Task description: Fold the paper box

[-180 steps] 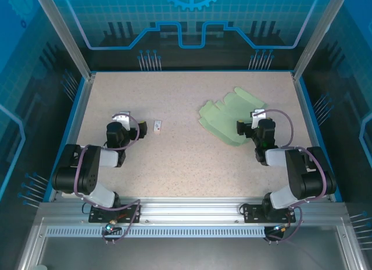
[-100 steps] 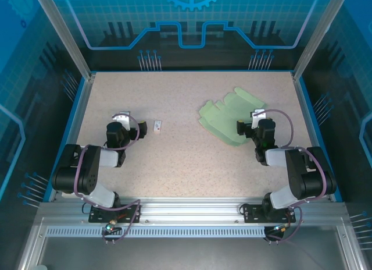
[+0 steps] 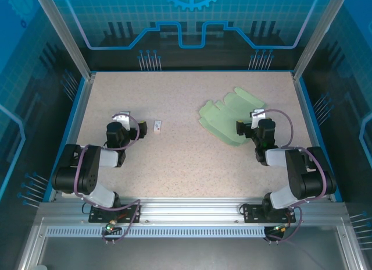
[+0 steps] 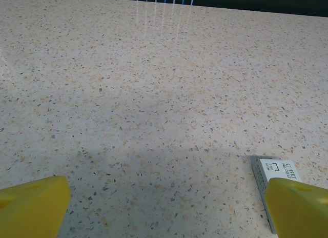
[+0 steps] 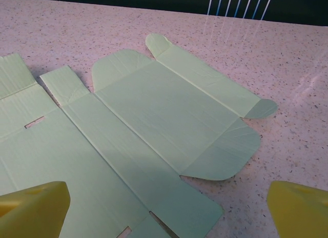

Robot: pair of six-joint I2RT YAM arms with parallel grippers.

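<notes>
Broadly, the speckled table [image 3: 174, 95] carries the paper box [image 3: 224, 116] as a flat, unfolded sheet on its right half. Its creases slant from far-left to near-right in the right wrist view. The right pincer [image 5: 166, 211] hangs low over the sheet's near-right edge, yellow tips spread wide and holding nothing, so the card lies ahead of it and to its left. That arm looks far better placed to start a fold. The left pincer [image 4: 166, 210], equally wide and empty, sits well left of the sheet. A small white box [image 3: 158, 125] lies between them.
</notes>
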